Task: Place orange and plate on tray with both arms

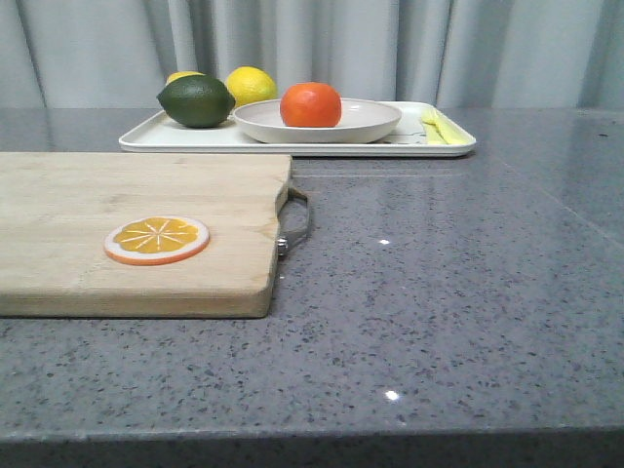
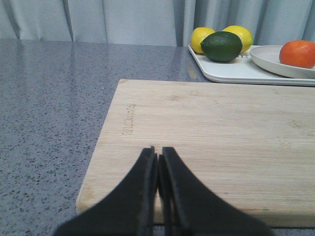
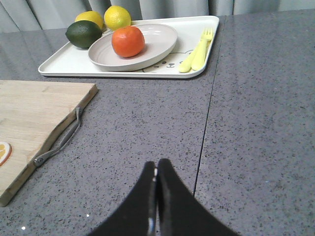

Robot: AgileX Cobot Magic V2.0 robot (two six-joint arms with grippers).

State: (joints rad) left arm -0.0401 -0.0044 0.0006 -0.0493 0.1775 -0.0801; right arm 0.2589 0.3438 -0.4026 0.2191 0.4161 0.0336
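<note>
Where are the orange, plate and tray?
orange (image 1: 311, 104): front view, middle of the fruit.
plate (image 3: 160, 43): right wrist view, bare inner surface beside the fruit.
tray (image 1: 171, 137): front view, bare floor near its left end.

Glossy orange-red round fruit (image 1: 311, 104) on pale off-white shallow dish (image 1: 370, 126); white rectangular tray (image 1: 185, 138); speckled grey stone tabletop (image 1: 439, 292).

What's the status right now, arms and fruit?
Left gripper shut, empty; right gripper too. Glossy round orange on off-white plate, on white rectangular tray. Nothing blocking.
</note>
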